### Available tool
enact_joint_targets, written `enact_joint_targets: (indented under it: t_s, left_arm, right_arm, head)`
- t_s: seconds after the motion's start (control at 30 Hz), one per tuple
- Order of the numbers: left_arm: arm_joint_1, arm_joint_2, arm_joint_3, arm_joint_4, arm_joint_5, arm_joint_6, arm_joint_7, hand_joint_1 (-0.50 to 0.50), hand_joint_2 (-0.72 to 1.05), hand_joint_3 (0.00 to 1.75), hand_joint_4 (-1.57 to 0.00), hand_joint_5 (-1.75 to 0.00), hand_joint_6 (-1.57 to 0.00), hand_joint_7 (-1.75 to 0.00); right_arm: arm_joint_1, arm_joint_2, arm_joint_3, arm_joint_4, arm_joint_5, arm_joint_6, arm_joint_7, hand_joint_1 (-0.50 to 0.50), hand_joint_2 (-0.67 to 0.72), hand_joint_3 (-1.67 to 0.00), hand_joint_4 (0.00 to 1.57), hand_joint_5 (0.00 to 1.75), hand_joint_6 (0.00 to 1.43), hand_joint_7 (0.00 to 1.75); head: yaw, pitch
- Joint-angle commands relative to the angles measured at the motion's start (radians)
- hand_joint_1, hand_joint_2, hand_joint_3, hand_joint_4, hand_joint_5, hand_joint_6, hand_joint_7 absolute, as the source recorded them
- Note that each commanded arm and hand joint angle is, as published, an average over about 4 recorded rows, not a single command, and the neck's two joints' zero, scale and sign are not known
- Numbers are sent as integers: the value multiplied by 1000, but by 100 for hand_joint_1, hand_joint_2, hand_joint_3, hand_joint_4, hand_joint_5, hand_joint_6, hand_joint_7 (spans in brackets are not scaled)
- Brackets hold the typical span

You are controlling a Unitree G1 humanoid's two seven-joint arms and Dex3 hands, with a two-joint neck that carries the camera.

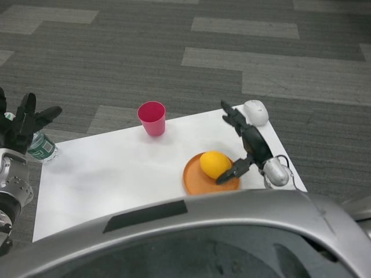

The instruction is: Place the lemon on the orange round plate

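The lemon (215,164) is seen on the orange round plate (197,180); the right robot hand (244,142) is spread beside it, released, grasping nothing

An office-like or lab-like room is suggested. The floor (174,52) is covered with grey carpet tiles laid in long planks of darker and lighter shades, a covering typical of commercial interiors. A plain white surface (110,174) is raised above it, bare of any cloth. Beyond the right hand (246,145), a white computer mouse (255,112) is seen at the surface's far corner. A plastic water bottle (40,147) is found just beside the left hand (23,124).
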Motion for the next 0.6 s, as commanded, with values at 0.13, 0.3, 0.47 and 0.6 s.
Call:
enact_joint_targets:
  t_s: [0.13,0.3,0.47,0.6]
  left_arm:
    - [-2,15,7,1,2,-8,2,50,96,9,-4,0,0,0]
    - [-2,15,7,1,2,-8,2,50,96,9,-4,0,0,0]
    - [-2,15,5,1,2,-8,2,50,96,9,-4,0,0,0]
    - [-2,15,4,1,2,-8,2,50,96,2,-4,0,0,0]
  right_arm:
    - [-20,5,-3,-89,83,-18,-1,21,9,-8,0,46,0,0]
    - [-23,9,-2,-140,125,-18,-12,23,4,-10,0,39,0,0]
    - [-34,8,0,-204,159,-18,-53,25,-5,-16,0,39,0,0]
    - [-47,5,2,-236,170,-18,-74,25,-10,-16,0,34,0,0]
  head:
    - [-2,5]
    - [2,8]
    - [5,12]
    - [5,16]
